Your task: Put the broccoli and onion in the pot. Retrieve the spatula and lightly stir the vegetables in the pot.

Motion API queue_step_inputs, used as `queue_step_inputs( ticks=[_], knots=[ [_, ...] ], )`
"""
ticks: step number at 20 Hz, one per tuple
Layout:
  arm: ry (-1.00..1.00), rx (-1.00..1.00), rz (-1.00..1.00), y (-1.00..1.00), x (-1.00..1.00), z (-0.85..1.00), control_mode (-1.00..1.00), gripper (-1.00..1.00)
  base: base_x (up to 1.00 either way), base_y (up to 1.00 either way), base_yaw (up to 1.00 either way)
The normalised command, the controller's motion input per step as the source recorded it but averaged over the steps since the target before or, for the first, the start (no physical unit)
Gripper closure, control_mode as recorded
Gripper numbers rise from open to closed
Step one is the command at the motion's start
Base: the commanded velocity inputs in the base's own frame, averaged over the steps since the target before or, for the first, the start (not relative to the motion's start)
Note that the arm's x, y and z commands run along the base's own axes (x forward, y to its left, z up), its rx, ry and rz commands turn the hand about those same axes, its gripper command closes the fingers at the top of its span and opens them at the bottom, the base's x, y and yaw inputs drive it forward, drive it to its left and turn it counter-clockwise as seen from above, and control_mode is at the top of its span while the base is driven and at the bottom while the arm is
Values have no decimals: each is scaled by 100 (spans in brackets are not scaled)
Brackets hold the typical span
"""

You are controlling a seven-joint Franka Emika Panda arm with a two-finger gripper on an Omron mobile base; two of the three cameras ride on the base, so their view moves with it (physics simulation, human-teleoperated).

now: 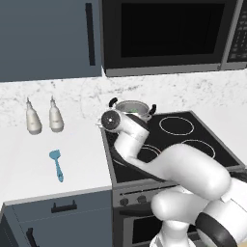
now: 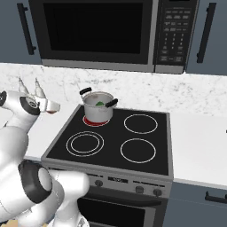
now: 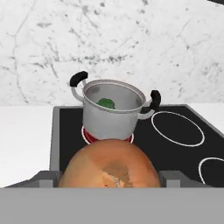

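Fingers (image 3: 173,178) pinch the onion (image 3: 109,165) in the gripper (image 3: 109,181), short of the pot (image 3: 113,111); broccoli (image 3: 106,103) lies inside the pot.

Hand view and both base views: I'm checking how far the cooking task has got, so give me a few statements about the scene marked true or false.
1. The broccoli lies inside the pot. True.
2. The onion is already in the pot. False: it sits between the fingers of the end effector, short of the pot.
3. The spatula lies on the counter left of the stove. True.
4. The pot stands on the front right burner. False: it stands on the rear left burner, which glows red.
5. Two white bottles stand by the wall, behind the spatula. True.
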Motion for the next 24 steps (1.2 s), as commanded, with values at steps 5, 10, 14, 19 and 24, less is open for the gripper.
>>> queue_step_inputs(
  ticks=[5, 10, 14, 19, 24],
  knots=[
    [0, 7, -8, -86, 62, 34, -100, 100, 0, 0, 0],
    [-7, 1, -3, -45, 57, -7, -100, 100, 0, 0, 0],
    [-6, 0, -1, -20, 64, -25, -100, 100, 0, 0, 0],
    [0, 0, 0, -18, 80, -15, -100, 100, 0, 0, 0],
    [7, 2, 0, -3, 76, -15, -100, 100, 0, 0, 0]
  ],
)
